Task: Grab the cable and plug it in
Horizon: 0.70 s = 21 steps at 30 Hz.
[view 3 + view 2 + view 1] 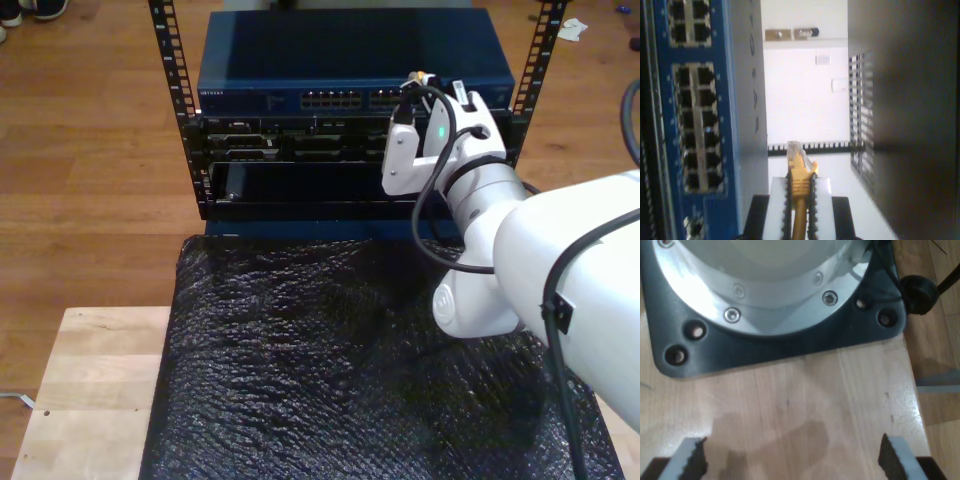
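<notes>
A: How is the white arm standing in the exterior view?

B: It is reaching from the exterior view's right toward the blue network switch with rows of ports (pixel 355 75), which is sitting on top of the black metal rack (pixel 200 150). My second gripper (pixel 800 187) is clamping its toothed fingers (pixel 786 205) on the thin orange-yellow network cable (pixel 799 200), just behind the small clear plastic plug (pixel 794 148). The plug is pointing forward, beside the blue port face, not touching it.

A: And my first gripper (pixel 792 460)?

B: Its two serrated fingers (pixel 695 460) are standing wide apart above the pale wooden table top (pixel 815 395), holding nothing. It is looking at a dark base plate with a round silver flange (pixel 770 310).

A: What is hard to see?

B: In the exterior view the plug is only a tiny orange spot at the gripper's tip, perhaps level with the ports. The cable's remaining length is hidden behind the gripper. The black bubbly sheet (pixel 330 370) is covering most of the table.
</notes>
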{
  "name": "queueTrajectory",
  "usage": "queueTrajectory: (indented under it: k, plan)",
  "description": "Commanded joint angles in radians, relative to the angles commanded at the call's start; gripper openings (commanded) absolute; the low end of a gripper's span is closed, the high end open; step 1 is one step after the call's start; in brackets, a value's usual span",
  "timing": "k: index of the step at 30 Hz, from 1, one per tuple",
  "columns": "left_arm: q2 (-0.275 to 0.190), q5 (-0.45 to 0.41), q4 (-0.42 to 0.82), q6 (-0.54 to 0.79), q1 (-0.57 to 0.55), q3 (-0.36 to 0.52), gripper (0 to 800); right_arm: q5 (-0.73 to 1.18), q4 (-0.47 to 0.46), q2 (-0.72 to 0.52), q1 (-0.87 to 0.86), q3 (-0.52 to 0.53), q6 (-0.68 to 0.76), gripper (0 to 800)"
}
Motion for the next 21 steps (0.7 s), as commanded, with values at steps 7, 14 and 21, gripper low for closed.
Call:
queueTrajectory:
  k: [7, 14, 21]
  plan:
    - [0.0, 0.0, 0.0, 0.0, 0.0, 0.0, 800, -0.089, 0.083, 0.028, 0.028, -0.003, -0.038, 0]
    - [0.0, 0.0, 0.0, 0.0, 0.0, 0.0, 800, -0.181, 0.138, 0.101, 0.051, -0.014, -0.069, 0]
    - [0.0, 0.0, 0.0, 0.0, 0.0, 0.0, 800, -0.196, 0.241, 0.173, 0.092, -0.092, -0.107, 0]
